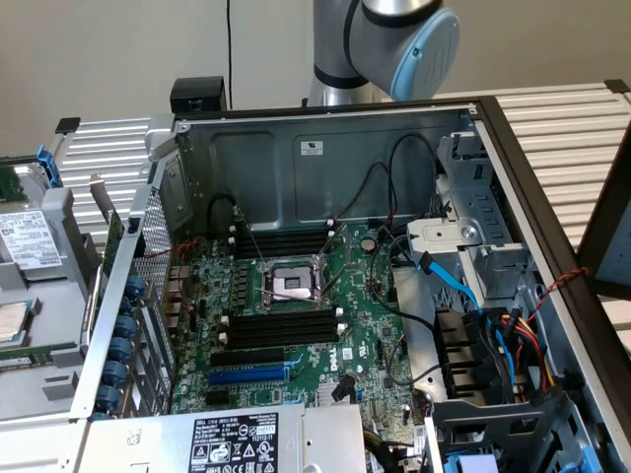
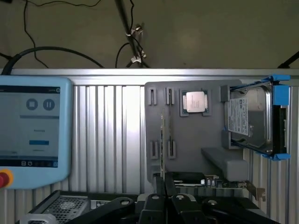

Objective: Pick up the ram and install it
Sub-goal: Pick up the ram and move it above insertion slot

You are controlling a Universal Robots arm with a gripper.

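Ribbed metal tabletop is carrying a gray tray, above which the ram is held edge-on, the gripper pinching its near end between almost-touching fingers. A processor and hard drive are sitting below it, crowding that tray.

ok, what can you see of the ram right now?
In the wrist view the ram shows edge-on: a thin, straight strip, greenish-gold along its edge. Its chips and label cannot be made out from this angle. It stands out from between the fingertips of the gripper, which looks shut on its near end. It appears clear of the grey tray behind it, and nothing else seems to touch it.
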